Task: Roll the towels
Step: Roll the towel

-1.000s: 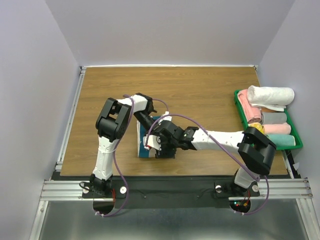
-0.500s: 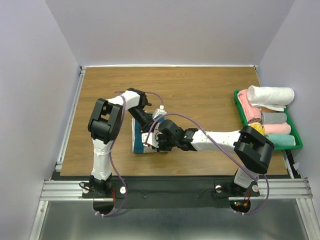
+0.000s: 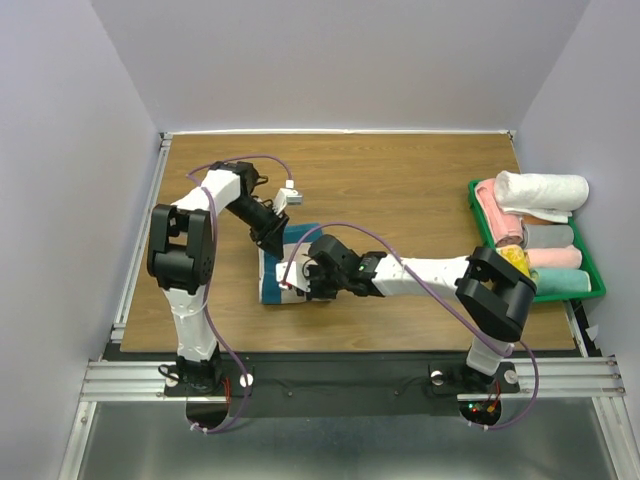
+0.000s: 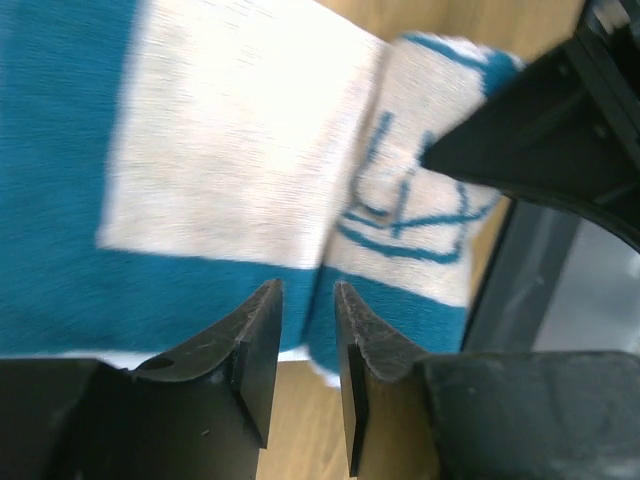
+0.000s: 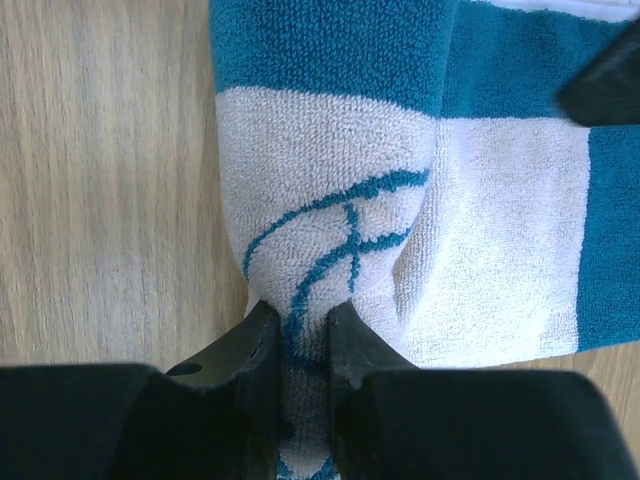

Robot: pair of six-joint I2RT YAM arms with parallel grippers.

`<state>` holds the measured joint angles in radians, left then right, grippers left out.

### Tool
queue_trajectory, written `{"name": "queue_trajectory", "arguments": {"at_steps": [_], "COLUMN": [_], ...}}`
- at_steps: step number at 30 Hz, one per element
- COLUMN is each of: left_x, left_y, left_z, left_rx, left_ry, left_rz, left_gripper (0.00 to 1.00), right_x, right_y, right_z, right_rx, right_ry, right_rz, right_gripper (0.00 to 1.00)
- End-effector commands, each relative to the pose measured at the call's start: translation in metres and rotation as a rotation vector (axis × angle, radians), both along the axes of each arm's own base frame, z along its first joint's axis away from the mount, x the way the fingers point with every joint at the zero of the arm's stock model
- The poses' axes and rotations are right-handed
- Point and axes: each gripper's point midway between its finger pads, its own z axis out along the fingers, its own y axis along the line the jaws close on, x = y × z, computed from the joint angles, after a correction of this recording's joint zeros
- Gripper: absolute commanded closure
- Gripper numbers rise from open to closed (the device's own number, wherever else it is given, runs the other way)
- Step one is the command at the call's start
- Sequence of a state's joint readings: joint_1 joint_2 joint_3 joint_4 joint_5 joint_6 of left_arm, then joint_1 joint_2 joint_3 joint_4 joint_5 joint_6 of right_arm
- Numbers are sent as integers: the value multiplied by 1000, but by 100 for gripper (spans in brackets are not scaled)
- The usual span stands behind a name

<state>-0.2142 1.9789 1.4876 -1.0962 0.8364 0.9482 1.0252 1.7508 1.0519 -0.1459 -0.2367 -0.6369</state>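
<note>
One of the towels (image 3: 272, 274), teal with cream patches, lies partly rolled on the wooden table left of centre. My right gripper (image 3: 298, 283) reaches it from the right. In the right wrist view the right gripper (image 5: 300, 315) is shut on the towel's cream rolled end (image 5: 320, 170), which has teal line drawing on it. My left gripper (image 3: 272, 238) hovers at the towel's far edge. In the left wrist view the left gripper (image 4: 307, 292) stands slightly open over the towel (image 4: 230, 150), with nothing between its fingers.
A green tray (image 3: 478, 212) at the right edge holds several rolled towels in pink, grey and teal, with a white roll (image 3: 540, 190) on top. Aluminium rails run along the table's left and near edges.
My left arm has swung left and back, and its jaws have parted and come off the towel. My right gripper has shut on the rolled end, and the towel has shifted left.
</note>
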Motion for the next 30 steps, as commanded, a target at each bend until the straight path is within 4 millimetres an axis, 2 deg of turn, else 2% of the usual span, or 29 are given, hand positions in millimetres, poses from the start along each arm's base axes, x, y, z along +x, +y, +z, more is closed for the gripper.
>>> {"name": "queue_trajectory", "arguments": {"at_steps": [1, 3, 6, 10, 13, 16, 17, 18, 19, 21, 23, 24, 25, 27, 30], "left_x": [42, 58, 68, 74, 73, 70, 74, 78, 77, 78, 90, 101, 105, 115, 126], "left_y": [6, 13, 17, 9, -10, -41, -43, -60, -67, -90, -109, -119, -122, -129, -125], "left_z": [25, 13, -4, -35, -53, -66, -68, -66, -76, -76, -74, -66, -69, -62, -59], "left_rx": [-9, 50, 107, 164, 195, 182, 182, 164, 168, 136, 95, 69, 66, 45, 62], "left_ry": [-160, -190, -176, -169, -164, -133, -128, -137, -115, -103, -88, -106, -96, -106, -143], "left_rz": [149, 208, 292, 318, 306, 281, 290, 282, 269, 248, 261, 263, 274, 291, 322], "left_gripper": [61, 63, 70, 77, 78, 80, 80, 80, 80, 80, 80, 80, 80, 80, 80], "right_x": [-56, -55, -57, -62, -65, -68, -69, -68, -70, -68, -62, -60, -58, -47, -43], "right_y": [-56, -57, -59, -62, -68, -77, -80, -82, -91, -100, -116, -123, -128, -138, -137], "right_z": [-60, -60, -60, -60, -62, -62, -63, -60, -63, -64, -64, -64, -63, -58, -52], "right_rx": [-274, -284, -297, -315, -335, -353, -361, -361, -377, -387, -402, -411, -411, -397, -379], "right_ry": [235, 236, 248, 275, 290, 293, 294, 285, 287, 282, 282, 283, 287, 319, 350], "right_rz": [34, 30, 27, 25, 19, 10, 9, 4, 4, -10, -38, -47, -56, -94, -86], "right_gripper": [99, 99, 99, 99, 99, 99, 99, 99, 99, 99, 99, 99, 99, 99, 99]}}
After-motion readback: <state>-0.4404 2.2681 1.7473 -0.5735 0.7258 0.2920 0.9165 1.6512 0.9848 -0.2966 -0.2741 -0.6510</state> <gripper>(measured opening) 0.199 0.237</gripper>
